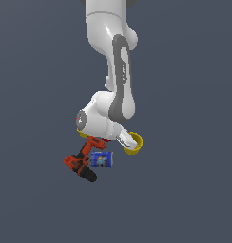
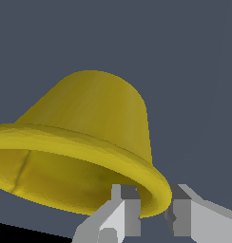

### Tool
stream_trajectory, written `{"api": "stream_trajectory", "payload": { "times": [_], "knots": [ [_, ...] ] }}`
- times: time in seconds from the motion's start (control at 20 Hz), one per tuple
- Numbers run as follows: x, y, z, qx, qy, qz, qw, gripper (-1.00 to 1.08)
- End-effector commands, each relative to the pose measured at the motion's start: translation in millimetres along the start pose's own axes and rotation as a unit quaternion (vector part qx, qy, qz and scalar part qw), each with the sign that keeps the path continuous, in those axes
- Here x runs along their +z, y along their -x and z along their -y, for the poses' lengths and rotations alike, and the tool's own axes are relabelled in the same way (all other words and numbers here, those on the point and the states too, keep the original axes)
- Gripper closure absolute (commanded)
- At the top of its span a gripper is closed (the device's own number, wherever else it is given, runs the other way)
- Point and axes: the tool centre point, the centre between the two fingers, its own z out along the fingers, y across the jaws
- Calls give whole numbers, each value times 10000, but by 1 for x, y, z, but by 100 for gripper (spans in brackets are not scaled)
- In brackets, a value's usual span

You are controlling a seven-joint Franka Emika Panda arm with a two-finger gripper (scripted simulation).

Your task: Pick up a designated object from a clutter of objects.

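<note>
While my wrist hangs low over the clutter, my pincer (image 2: 153, 209) pinches the rim of the larger yellow cup (image 2: 89, 142), one finger (image 2: 122, 213) inside the mouth and the other outside the wall, the lip held between them. Through the wrist view the cup lies tilted, its wide opening turned toward me and its tapered body reaching away to the narrower base. From the exterior view the same cup (image 1: 133, 144) sits at the tip of my hand, on that view's right of the group. The orange-and-black power drill (image 1: 82, 162) lies on the dark desk (image 1: 184, 199) toward the exterior view's left, with the blue labelled can (image 1: 101, 159) just beside it. A sliver of another yellow cup (image 1: 82, 133) peeks out from behind my wrist
</note>
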Motion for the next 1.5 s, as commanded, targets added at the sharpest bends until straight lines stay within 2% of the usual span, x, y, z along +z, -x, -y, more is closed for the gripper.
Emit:
{"api": "stream_trajectory", "payload": {
  "times": [0.0,0.3,0.6,1.45],
  "knots": [
    [0,0,0,2,1,1,10000,108],
    [-17,4,-2,4,2,0,10000,108],
    [-57,13,-7,12,8,-4,10000,108],
    [-240,56,-25,29,24,-17,10000,108]
  ]
}}
